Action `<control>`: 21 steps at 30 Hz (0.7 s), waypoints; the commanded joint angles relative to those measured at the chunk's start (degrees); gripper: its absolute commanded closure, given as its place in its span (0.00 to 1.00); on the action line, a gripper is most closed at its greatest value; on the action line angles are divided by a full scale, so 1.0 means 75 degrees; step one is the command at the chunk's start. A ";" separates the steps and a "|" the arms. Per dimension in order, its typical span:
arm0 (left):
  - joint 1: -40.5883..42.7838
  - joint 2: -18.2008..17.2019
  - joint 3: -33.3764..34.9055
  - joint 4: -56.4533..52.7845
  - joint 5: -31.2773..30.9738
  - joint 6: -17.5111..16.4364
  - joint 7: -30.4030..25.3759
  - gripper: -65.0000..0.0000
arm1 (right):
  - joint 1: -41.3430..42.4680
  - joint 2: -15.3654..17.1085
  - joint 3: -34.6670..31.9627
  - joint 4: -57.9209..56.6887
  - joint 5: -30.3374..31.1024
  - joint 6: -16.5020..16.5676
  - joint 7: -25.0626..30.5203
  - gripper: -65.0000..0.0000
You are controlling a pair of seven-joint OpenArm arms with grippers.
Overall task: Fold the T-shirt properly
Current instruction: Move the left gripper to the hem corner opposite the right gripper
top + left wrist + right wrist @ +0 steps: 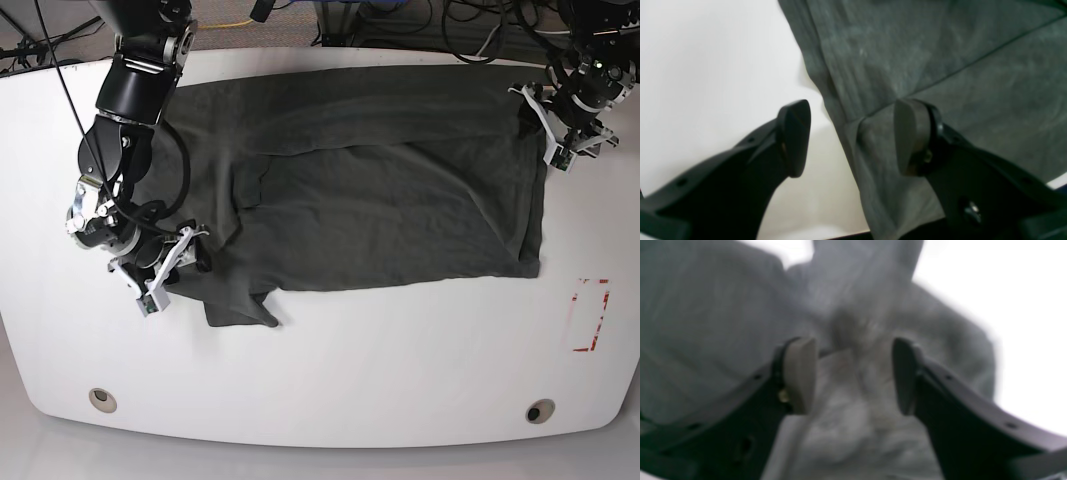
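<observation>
The dark charcoal T-shirt [400, 200] lies spread across the white table [350, 380], with a sleeve [240, 300] folded down at the front left. My right gripper [192, 250] is at that sleeve. In the right wrist view it [851, 343] is open, with bunched cloth [846, 420] between its fingers; this view is blurred. My left gripper [540, 115] is at the shirt's far right corner. In the left wrist view it [850, 106] is open astride the cloth's edge [846, 133], one finger [795, 133] over bare table and the other [907, 133] over the shirt.
A red rectangle mark [590, 315] is on the table at the right. Two round holes [100, 398] [540, 411] sit near the front edge. Cables [470, 25] lie behind the table's far edge.
</observation>
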 commanded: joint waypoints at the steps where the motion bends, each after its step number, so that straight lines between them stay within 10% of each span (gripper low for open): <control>1: -0.0245 -0.0099 -0.0067 0.0139 -0.0068 0.0012 -0.0142 0.43 | 0.0362 0.0259 0.0045 0.0084 0.0074 0.0005 0.0167 0.40; 13: -0.1617 0.0112 -0.0090 0.0115 -0.0057 0.0024 0.0163 0.43 | 0.1605 0.0868 -0.0013 -0.2589 0.0015 0.0005 0.1116 0.39; 21: -0.2883 0.0288 -0.0090 0.0103 -0.0010 0.0047 0.1019 0.43 | 0.2355 0.0986 0.0045 -0.4722 -0.1673 0.0005 0.2734 0.40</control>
